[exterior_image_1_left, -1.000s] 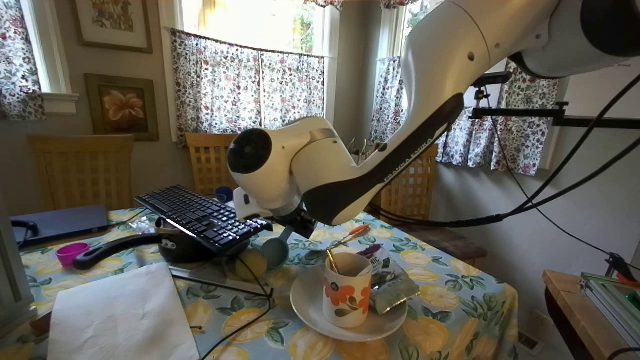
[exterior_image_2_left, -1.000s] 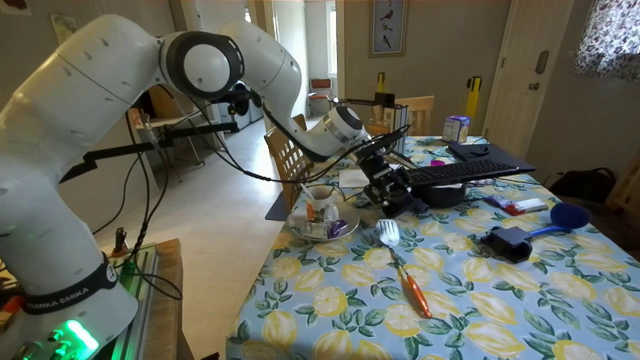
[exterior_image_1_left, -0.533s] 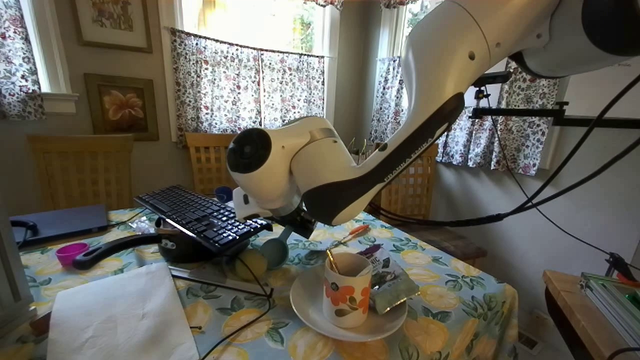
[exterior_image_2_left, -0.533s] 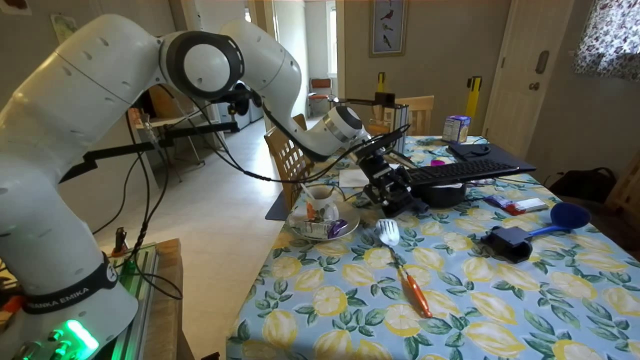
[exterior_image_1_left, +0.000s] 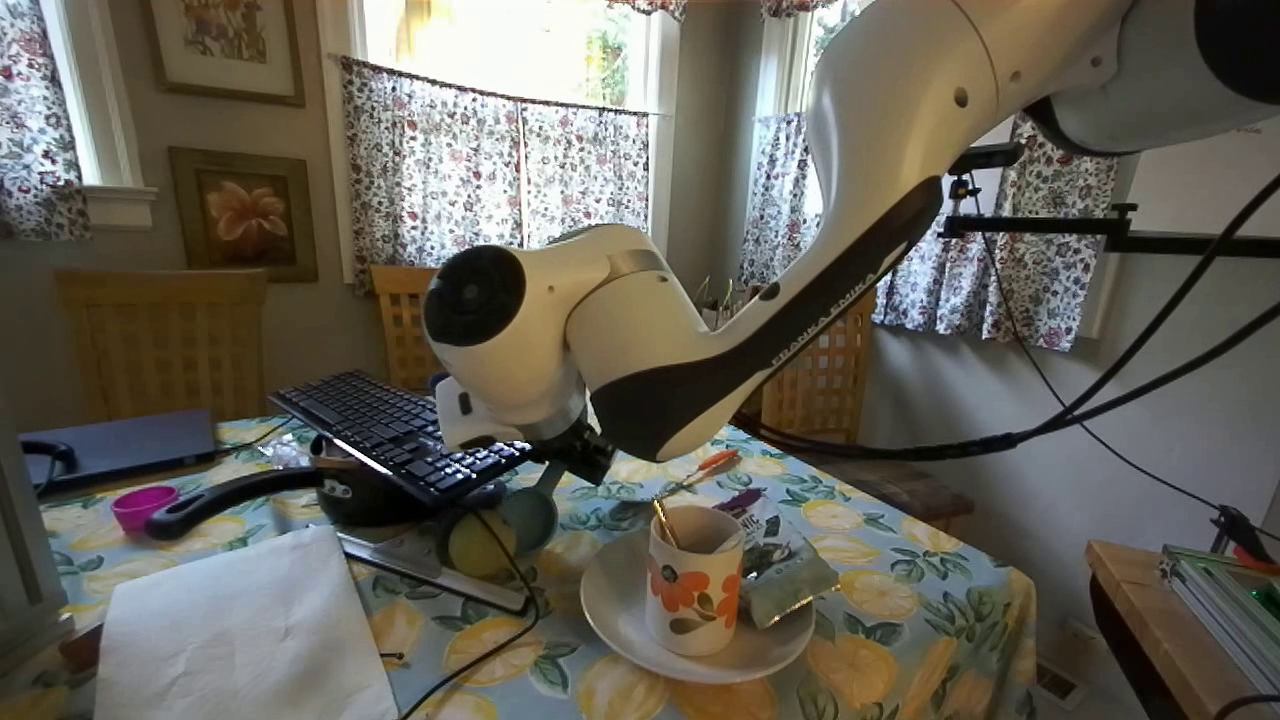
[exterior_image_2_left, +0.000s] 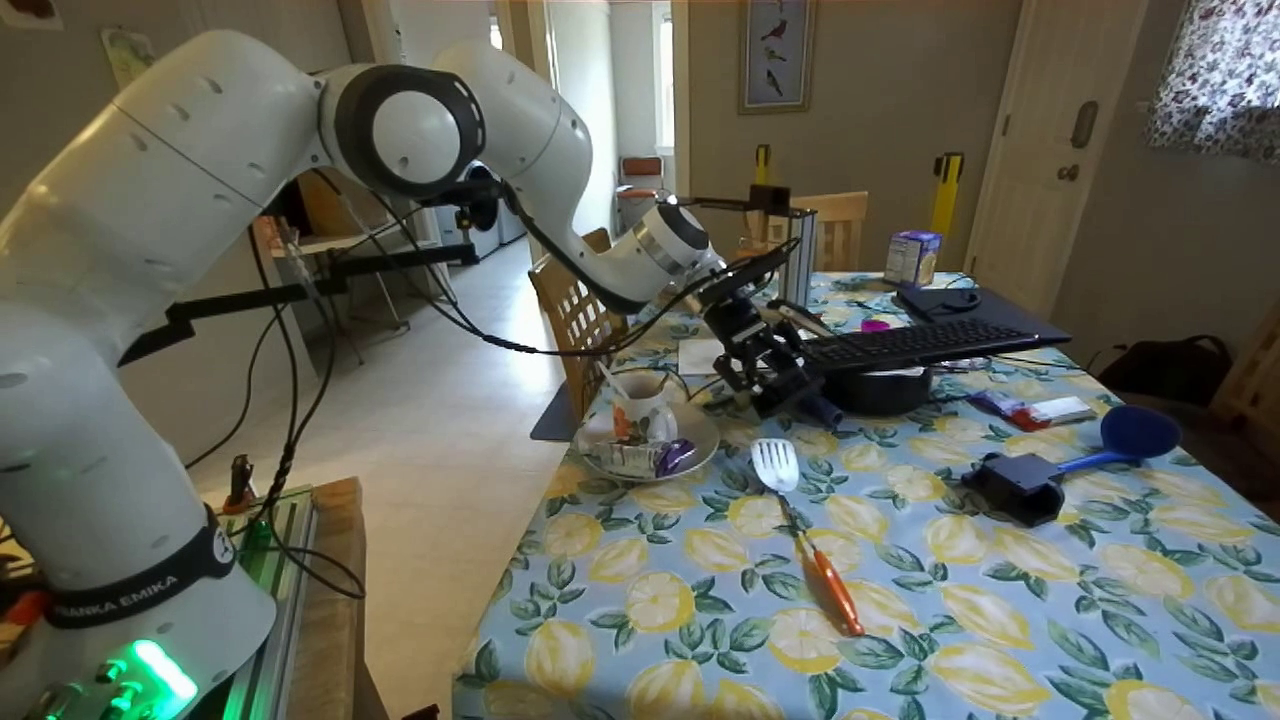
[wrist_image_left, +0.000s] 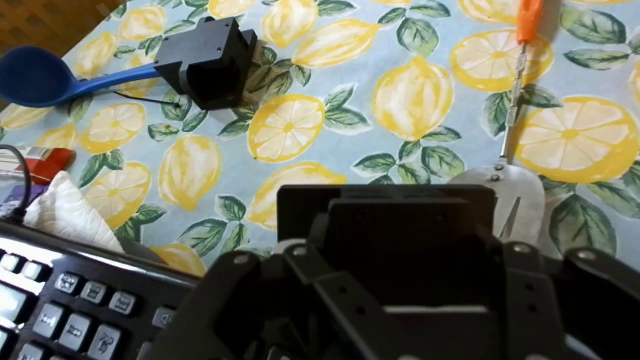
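Teal, and probably moulded plastic, the scoop (exterior_image_1_left: 530, 518) juts from the underside of my gripper (wrist_image_left: 387, 215), near one end of the keyboard (exterior_image_1_left: 400, 430); I seem clenched on its handle, though my own black knuckles hide the actual contact. I judge it light, stiff and hard to break, perhaps a little slick, so the handle is the place to hold it, pinched firmly against twisting, with the bowl left free. Beneath me spreads a lemon-printed tablecloth (exterior_image_2_left: 715, 600), bearing a flowered mug (exterior_image_1_left: 692, 590) and a packet (exterior_image_1_left: 785, 572) on a plate (exterior_image_1_left: 612, 620), and an orange-handled turner (exterior_image_2_left: 822, 567). The keyboard lies tilted across a black pan (exterior_image_2_left: 885, 394). Around all this I see wooden chairs (exterior_image_1_left: 165, 340), floral curtains (exterior_image_1_left: 580, 180) and a framed flower picture (exterior_image_1_left: 245, 215).
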